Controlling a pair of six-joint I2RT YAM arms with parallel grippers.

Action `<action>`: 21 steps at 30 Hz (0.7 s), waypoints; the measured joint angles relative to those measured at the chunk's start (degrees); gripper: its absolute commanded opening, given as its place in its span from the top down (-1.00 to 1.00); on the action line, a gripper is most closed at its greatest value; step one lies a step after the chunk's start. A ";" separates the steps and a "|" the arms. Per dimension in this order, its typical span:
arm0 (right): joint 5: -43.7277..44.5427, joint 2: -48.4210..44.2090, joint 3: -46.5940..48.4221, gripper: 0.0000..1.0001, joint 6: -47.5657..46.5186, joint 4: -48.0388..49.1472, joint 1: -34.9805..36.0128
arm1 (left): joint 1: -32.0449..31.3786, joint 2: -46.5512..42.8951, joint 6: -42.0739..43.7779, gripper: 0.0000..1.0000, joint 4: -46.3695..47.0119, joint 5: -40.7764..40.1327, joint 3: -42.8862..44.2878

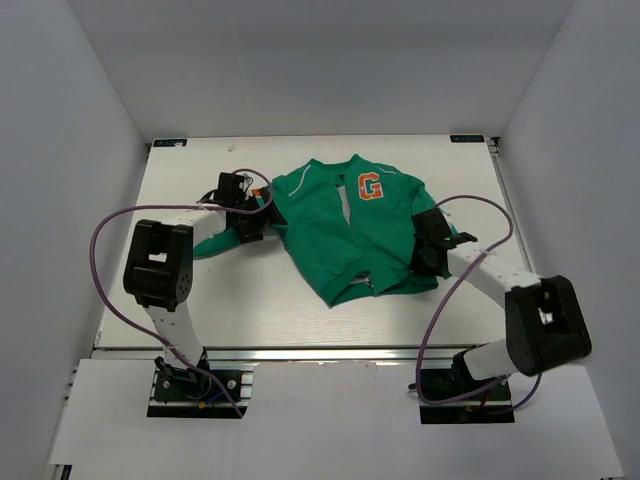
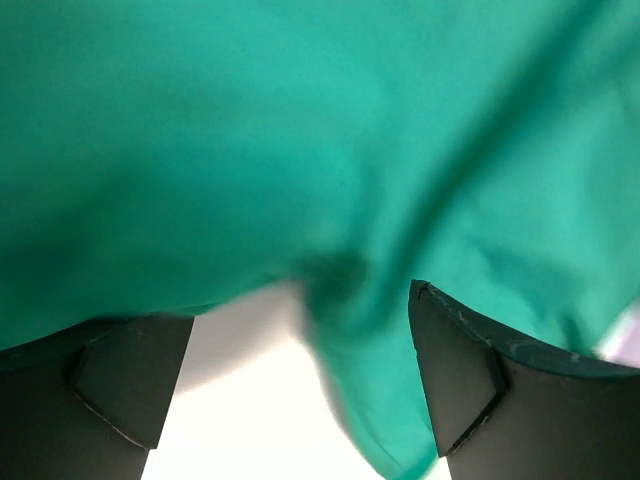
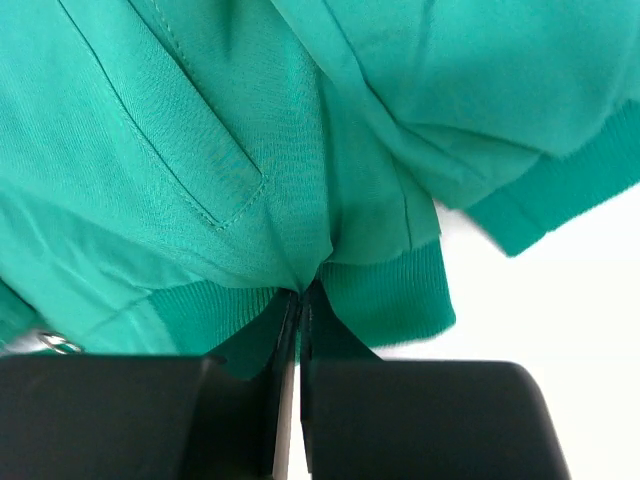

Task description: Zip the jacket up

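left arm (image 1: pixel 160 265) / right arm (image 1: pixel 545 325) — white links, black joints | cables (image 1: pixel 93 255): purple | claw fingers (image 2: pixel 100 400): black

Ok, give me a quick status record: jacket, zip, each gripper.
jacket: green, front up on the table
zip: gaping at the top; lower down, cannot tell
left gripper: open, straddling a fold of jacket fabric
right gripper: shut on the ribbed hem

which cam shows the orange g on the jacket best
The top view: the orange G sits whole on the jacket chest. Both wrist views show only plain green cloth, no letter.
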 measured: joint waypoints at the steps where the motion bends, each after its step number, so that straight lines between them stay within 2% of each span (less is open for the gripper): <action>1: 0.09 -1.92 -0.57 1.00 -0.09 -1.20 -1.01 | 0.44 -0.13 0.07 -0.96 -0.87 -1.95 0.37; 3: -0.15 -5.22 -1.29 0.96 -0.79 -2.71 -2.45 | 1.11 -0.63 0.07 -0.96 -2.25 -5.09 0.59; 4: -0.52 -7.06 -1.73 0.58 -1.55 -3.13 -2.97 | 1.38 -0.98 0.11 -0.96 -3.17 -6.67 0.59; 6: -3.19 -10.29 -2.47 0.40 -3.52 -3.15 -3.30 | 1.60 -1.64 0.11 -0.96 -4.63 -8.41 0.48; 9: -9.29 -14.34 -3.45 0.25 -6.93 -2.69 -3.23 | 1.68 -3.45 0.11 -0.96 -5.97 -8.24 -1.20; 11: -12.74 -16.76 -3.96 0.05 -8.24 -2.51 -3.04 | 1.25 -5.14 0.02 -0.96 -7.32 -7.82 -2.69; 13: -15.17 -18.97 -4.17 -0.16 -9.16 -2.40 -2.36 | -0.85 -7.41 -0.04 -0.96 -9.75 -7.87 -3.28; 14: -16.11 -20.06 -4.15 -0.19 -9.64 -2.19 -1.86 | -2.56 -8.63 -0.13 -0.96 -10.78 -8.07 -3.26; 15: -16.92 -20.94 -4.15 -0.42 -10.25 -1.95 -1.18 | -4.50 -10.10 -0.15 -0.96 -11.78 -8.00 -3.26; 16: -17.73 -21.53 -4.13 -0.50 -10.62 -1.68 -0.48 | -6.05 -11.67 -0.15 -0.96 -12.61 -7.78 -3.26; 19: -19.82 -20.98 -3.17 -0.53 -12.94 -1.11 2.62 | -9.97 -17.42 -0.15 -0.96 -14.12 -5.42 -3.48; 21: -19.98 -17.94 -1.36 -0.53 -13.62 -0.72 6.29 | -10.29 -22.05 -0.22 -0.96 -14.56 -4.87 -4.44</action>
